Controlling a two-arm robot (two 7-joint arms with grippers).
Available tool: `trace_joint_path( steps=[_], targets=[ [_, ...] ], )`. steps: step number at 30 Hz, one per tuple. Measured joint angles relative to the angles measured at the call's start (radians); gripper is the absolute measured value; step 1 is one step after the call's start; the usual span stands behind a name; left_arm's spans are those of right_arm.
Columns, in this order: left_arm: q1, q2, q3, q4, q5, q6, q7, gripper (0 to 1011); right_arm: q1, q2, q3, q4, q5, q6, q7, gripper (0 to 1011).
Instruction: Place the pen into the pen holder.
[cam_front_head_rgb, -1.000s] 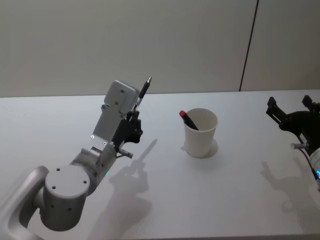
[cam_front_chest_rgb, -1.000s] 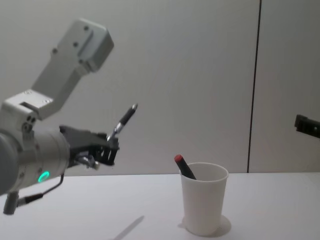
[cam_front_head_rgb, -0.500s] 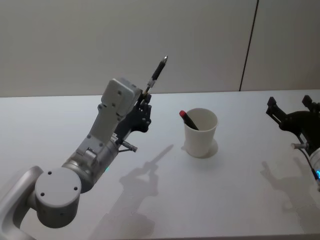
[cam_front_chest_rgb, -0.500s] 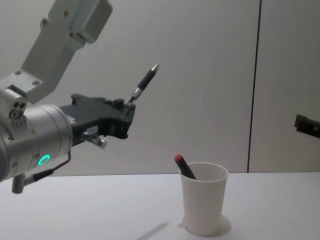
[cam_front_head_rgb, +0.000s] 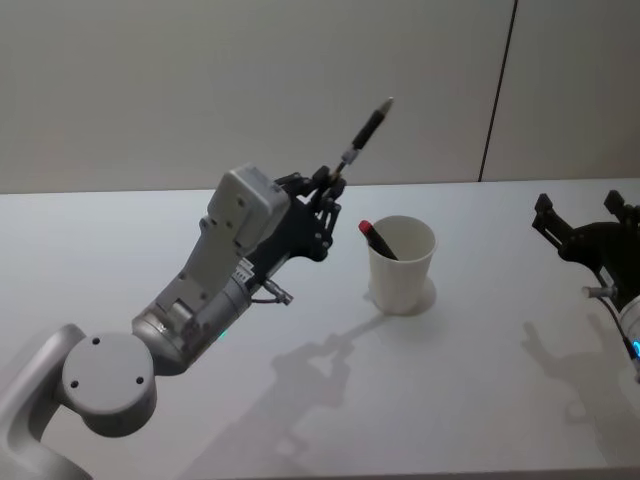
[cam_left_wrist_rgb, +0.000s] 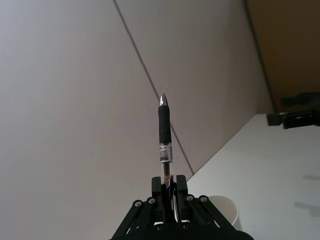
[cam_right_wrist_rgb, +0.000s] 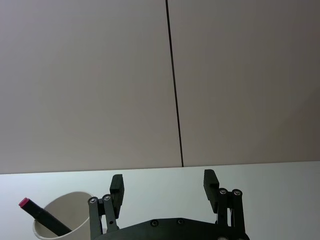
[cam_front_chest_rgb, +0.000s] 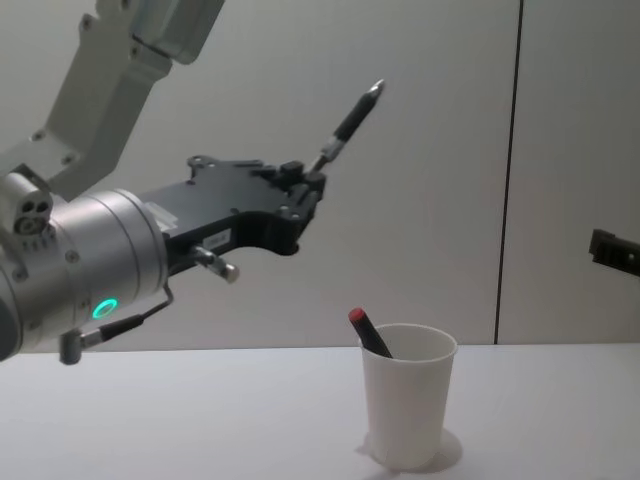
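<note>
Honestly, with my left hand clamped on the pen's tail, tip-up in the air left of the cup, I fear it swivels, clips the marker inside or topples the cup; my right hand rests open, well off to the right.

The lower end of the pen is hidden between the fingers of the left tool — most of the red-capped marker is concealed inside the pen holder, whose base is cut off in both wrist views.

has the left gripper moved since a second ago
Yes. In the chest view the left gripper, shut on the pen, has risen and moved toward the paper cup, which stayed put. The right gripper is parked far right.
</note>
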Motion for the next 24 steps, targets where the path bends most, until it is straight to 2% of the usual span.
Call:
trace_joint_path(
  steps=[12,15,21,24],
  targets=[
    [-0.049,-0.023,0.003,0.081,-0.025,-0.154,-0.185,175,0.0,0.0,0.0,0.0,0.0,0.0,0.0,1001],
    [-0.059,-0.028,0.005,0.095,-0.03,-0.175,-0.22,175,0.0,0.0,0.0,0.0,0.0,0.0,0.0,1002],
    [-0.098,-0.05,0.012,0.146,-0.041,-0.234,-0.33,175,0.0,0.0,0.0,0.0,0.0,0.0,0.0,1002],
    [-0.109,-0.057,0.014,0.16,-0.042,-0.246,-0.359,175,0.0,0.0,0.0,0.0,0.0,0.0,0.0,1002]
  ],
)
